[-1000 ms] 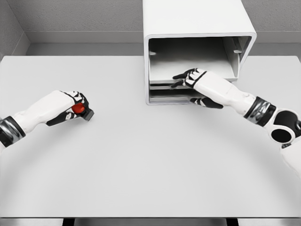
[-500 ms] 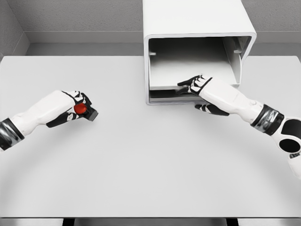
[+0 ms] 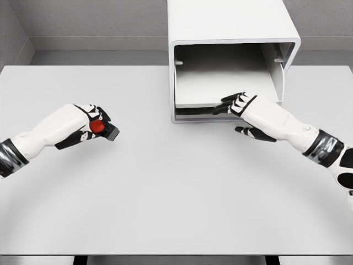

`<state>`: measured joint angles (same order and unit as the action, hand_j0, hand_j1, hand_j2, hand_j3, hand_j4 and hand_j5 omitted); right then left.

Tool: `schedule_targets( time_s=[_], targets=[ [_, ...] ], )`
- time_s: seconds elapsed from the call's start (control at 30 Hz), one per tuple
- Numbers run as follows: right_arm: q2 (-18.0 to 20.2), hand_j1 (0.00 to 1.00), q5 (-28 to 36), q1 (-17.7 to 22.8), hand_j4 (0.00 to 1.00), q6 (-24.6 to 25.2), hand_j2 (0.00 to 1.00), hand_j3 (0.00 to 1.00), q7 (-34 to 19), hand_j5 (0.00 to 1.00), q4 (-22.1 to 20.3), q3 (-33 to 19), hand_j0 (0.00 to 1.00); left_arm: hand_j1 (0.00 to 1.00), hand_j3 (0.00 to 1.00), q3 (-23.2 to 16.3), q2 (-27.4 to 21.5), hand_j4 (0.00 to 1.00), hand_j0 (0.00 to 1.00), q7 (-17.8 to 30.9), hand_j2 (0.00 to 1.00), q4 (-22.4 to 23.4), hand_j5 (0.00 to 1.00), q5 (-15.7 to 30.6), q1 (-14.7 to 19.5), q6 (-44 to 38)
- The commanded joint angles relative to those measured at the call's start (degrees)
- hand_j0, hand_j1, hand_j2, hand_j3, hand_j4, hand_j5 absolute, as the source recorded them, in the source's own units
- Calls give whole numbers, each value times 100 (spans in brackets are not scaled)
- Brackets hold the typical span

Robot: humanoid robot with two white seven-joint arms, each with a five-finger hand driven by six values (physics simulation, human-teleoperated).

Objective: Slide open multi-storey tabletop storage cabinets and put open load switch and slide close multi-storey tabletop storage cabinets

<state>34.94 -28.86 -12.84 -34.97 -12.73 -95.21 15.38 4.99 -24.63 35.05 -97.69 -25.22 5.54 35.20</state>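
A white multi-storey storage cabinet (image 3: 231, 22) stands at the table's far edge with its front open. A shallow drawer (image 3: 220, 83) sticks out of it a little. My right hand (image 3: 237, 116) is at the drawer's front lip, fingers hooked over the top edge and thumb below, in front of the cabinet's base. At the left, my left hand (image 3: 91, 126) hovers just over the table, shut on the load switch (image 3: 105, 129), a dark block with a red knob. The switch lies well left of the cabinet's opening.
The grey table (image 3: 176, 193) spreads wide in front of the cabinet and between the arms. A grey wall runs behind the cabinet. A lower drawer's thin edge (image 3: 193, 112) shows under the upper one.
My right hand has drawn back toward me and the drawer has slid out with it. The left hand with the switch has drifted slightly right.
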Motion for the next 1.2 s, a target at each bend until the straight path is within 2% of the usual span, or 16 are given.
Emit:
schedule_targets(
  time_s=[0.0,0.23,0.3,0.43,0.63,0.7,0.87,1.17],
  targets=[
    [66,77,12,18,77,-3,77,77,-10,77,-156,-9,77,36,36,20,2,36,36,-5,36,-74,36,140,-9,-20],
    [154,77,56,123,77,-3,77,77,-2,77,-270,-106,77,36,36,64,11,36,36,-5,36,-180,36,202,-18,-20],
    [154,77,65,264,77,-3,77,77,-10,77,-419,-290,77,36,36,64,11,36,36,-5,36,-215,36,272,-18,-20],
    [163,77,74,264,77,-3,77,77,-10,77,-463,-466,77,36,36,64,11,36,36,-5,36,-426,36,369,-9,-20],
    [382,77,276,255,77,-3,77,77,-2,77,-481,-519,77,36,36,64,20,36,36,-5,36,-549,36,571,44,-20],
    [470,76,390,255,76,-3,76,76,-2,76,-490,-563,76,36,36,64,20,36,36,-5,36,-549,36,571,88,-20],
    [716,62,830,229,62,-3,62,62,-10,62,-595,-774,62,36,36,55,37,36,36,-5,36,-549,36,633,220,-20],
    [1015,61,1454,123,61,-3,61,61,-10,61,-595,-1239,61,36,36,20,345,36,36,-5,36,-549,36,668,457,-20]
  ],
)
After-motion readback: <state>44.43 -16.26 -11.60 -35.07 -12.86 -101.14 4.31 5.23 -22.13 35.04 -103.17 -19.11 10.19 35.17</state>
